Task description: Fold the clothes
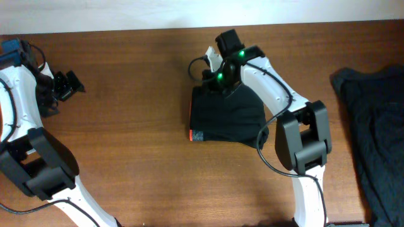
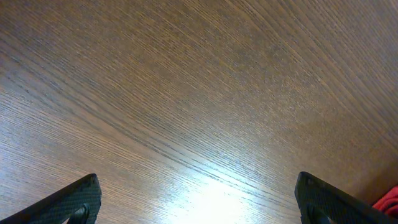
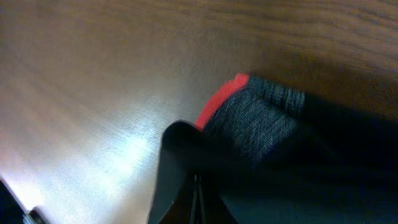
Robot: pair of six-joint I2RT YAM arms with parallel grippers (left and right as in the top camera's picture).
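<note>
The right tool (image 1: 218, 82) is down at the far edge of the trousers (image 1: 227, 116). The rest of the garment lies on the near side of the tool, towards the robot's base. From above, the trousers are a compact black bundle, roughly square, lying flat on the wooden bench (image 1: 126, 157). The tool touches the cloth, or very nearly. Its jaws are shut, but I cannot tell whether they have hold of any fabric. In its own wrist camera the lower part of the picture is black against black, and the fingers cannot be made out from the cloth.

That camera does show the grey waistband (image 3: 261, 118) clearly, just ahead of the tool. Its red edge (image 3: 217, 102) is turned outward and lies on bare wood. From above, the same red and grey show as a small patch at the bundle's corner, on the side away from the tool and to its left.

The left tool (image 1: 68, 85) sits well apart, far off to the right tool's left, above bare bench. Its jaws are spread wide with nothing between them. Its two fingertips (image 2: 78, 199) stand at opposite sides of its own view, with only wood grain between them.

A dark rumpled heap of garments (image 1: 372, 126) lies well away to the right tool's right, at the bench edge.
</note>
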